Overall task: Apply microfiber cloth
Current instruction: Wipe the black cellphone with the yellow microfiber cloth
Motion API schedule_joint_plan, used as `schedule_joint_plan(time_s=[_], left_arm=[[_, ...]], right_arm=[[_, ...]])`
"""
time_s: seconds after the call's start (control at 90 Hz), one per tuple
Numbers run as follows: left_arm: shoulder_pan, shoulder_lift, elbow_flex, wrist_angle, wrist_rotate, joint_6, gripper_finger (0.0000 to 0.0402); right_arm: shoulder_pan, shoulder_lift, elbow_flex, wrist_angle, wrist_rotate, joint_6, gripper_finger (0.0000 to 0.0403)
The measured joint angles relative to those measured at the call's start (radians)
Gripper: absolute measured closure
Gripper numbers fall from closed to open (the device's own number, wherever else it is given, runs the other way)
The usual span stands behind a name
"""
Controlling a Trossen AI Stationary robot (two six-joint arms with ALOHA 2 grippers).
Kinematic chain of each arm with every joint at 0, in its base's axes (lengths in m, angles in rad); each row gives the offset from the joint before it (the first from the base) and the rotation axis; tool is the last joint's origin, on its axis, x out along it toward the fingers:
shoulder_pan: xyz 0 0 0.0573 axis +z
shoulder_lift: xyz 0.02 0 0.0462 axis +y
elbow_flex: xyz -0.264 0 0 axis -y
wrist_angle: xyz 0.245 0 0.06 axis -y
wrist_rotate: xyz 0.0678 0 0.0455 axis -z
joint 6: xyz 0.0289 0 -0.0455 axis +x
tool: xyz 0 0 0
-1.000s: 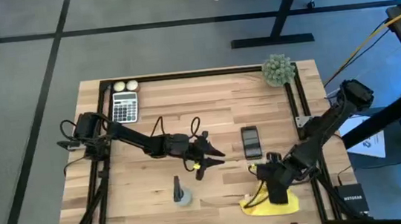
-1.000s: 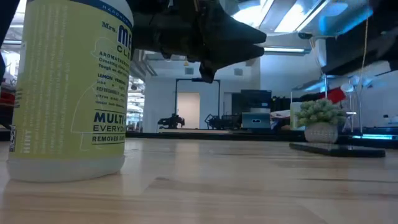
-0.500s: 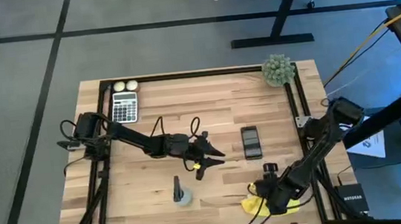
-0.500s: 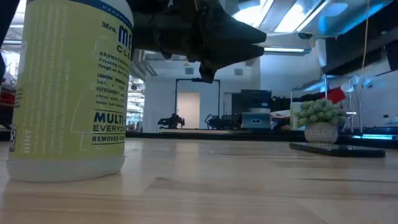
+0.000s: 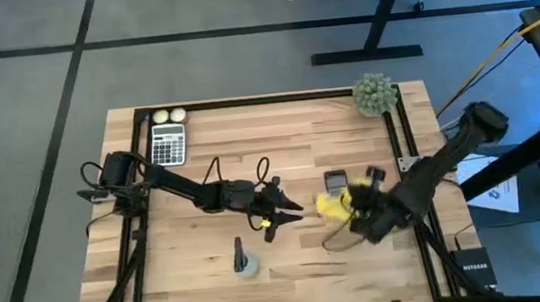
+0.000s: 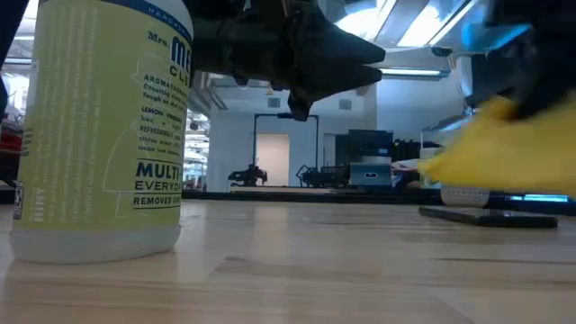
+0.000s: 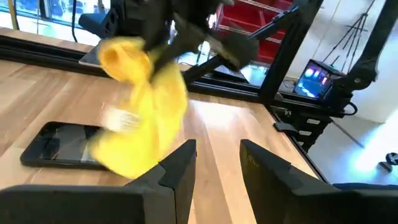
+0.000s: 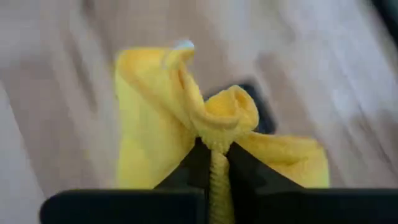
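The yellow microfiber cloth (image 5: pixel 333 205) hangs bunched from my right gripper (image 5: pixel 349 207), which is shut on it over the near end of the black smartphone (image 5: pixel 334 180). In the low view the cloth (image 6: pixel 504 157) hangs above the phone (image 6: pixel 486 216), which lies flat on the table. The left wrist view shows the cloth (image 7: pixel 140 118) in front of the phone (image 7: pixel 56 146). My left gripper (image 5: pixel 279 215) hovers open at mid-table, left of the phone, with nothing between its fingers. My right gripper pinches a gathered fold of the cloth (image 8: pixel 216 138) between its two fingers (image 8: pixel 186 171), several layers bunched together. The fingers come slanting down from the table's right side. The cloth hangs slack below and in front of them, lifted off the wood.
A yellow-green spray bottle (image 5: pixel 246 264) stands near the front edge, close to the low camera (image 6: pixel 99 126). A calculator (image 5: pixel 168 144) and two small balls (image 5: pixel 168 115) are at the far left corner. A potted plant (image 5: pixel 374 94) stands at the far right.
My right gripper has come down on the cloth near the table's front right corner, shut on it and lifted it. It has then carried it toward the far edge and left, to the phone. The cloth has gone from lying spread on the wood to hanging bunched.
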Motion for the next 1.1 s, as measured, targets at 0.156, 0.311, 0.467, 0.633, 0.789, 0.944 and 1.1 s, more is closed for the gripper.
schedule_joint_plan(time_s=[0.156,0.311,0.467,0.633,0.789,0.944,1.1], left_arm=[[0.0,0.0,0.0,-0.007,-0.023,0.004,0.0295],[0.0,0.003,0.0,-0.017,-0.03,0.005,0.0295],[0.0,0.003,0.0,-0.02,-0.047,0.024,0.0295],[-0.001,0.004,0.0,-0.02,-0.048,0.024,0.0295],[-0.002,0.004,0.0,-0.02,-0.057,0.023,0.0295],[-0.002,0.004,0.0,-0.02,-0.059,0.022,0.0295],[-0.003,0.004,0.0,-0.02,-0.059,0.02,0.0295]], right_arm=[[-0.073,-0.012,-0.138,0.178,-0.009,-0.023,0.0399],[-0.111,0.047,-0.285,0.469,-0.034,-0.022,0.0399],[-0.111,0.128,-0.359,0.659,-0.08,-0.007,0.0399],[-0.084,0.205,-0.369,0.801,-0.057,-0.053,0.04],[-0.076,0.263,-0.365,0.839,-0.016,-0.064,0.04],[-0.076,0.273,-0.365,0.838,0.005,-0.054,0.04],[-0.076,0.282,-0.365,0.839,0.018,-0.052,0.04]])
